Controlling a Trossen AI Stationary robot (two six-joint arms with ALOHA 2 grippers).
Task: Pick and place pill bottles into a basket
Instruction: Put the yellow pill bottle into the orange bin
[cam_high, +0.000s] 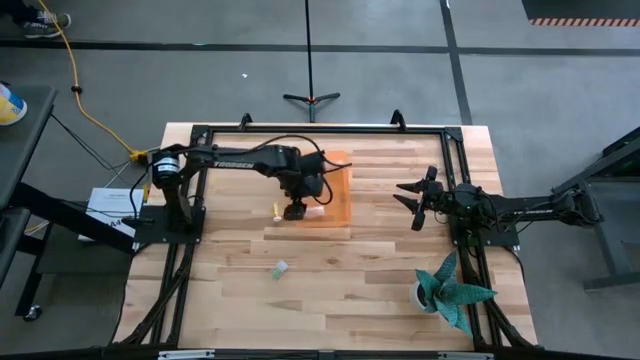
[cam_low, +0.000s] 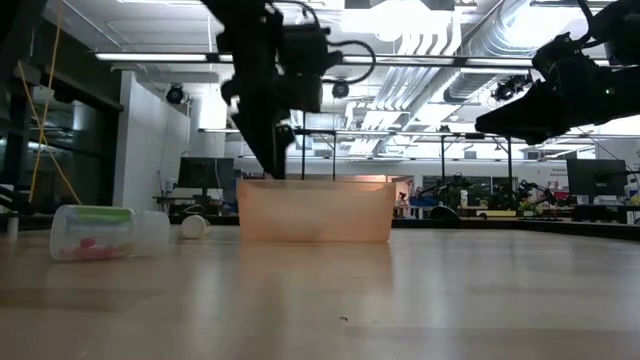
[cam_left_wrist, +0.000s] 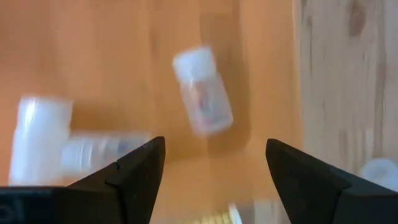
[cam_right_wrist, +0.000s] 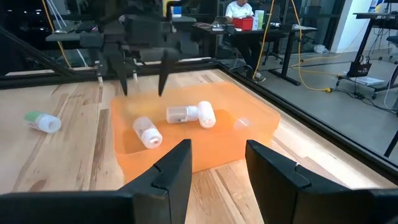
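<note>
The orange basket (cam_high: 335, 180) sits on the table's far middle. It holds several white-capped pill bottles (cam_right_wrist: 180, 114), and one (cam_left_wrist: 202, 93) shows below, between my left fingers. My left gripper (cam_high: 295, 208) hangs open above the basket's near left part, touching nothing; it also shows in the right wrist view (cam_right_wrist: 143, 74). An amber-yellow bottle (cam_high: 275, 210) lies on the table just left of the basket. A pale green bottle (cam_high: 280, 268) lies on its side nearer the front, and also shows in the low view (cam_low: 95, 232). My right gripper (cam_high: 415, 200) is open and empty, right of the basket.
A teal spiky plant in a white pot (cam_high: 450, 290) stands at the near right. A dark frame (cam_high: 320, 128) runs along the table's far edge and sides. Bare wood lies between the basket and the near edge.
</note>
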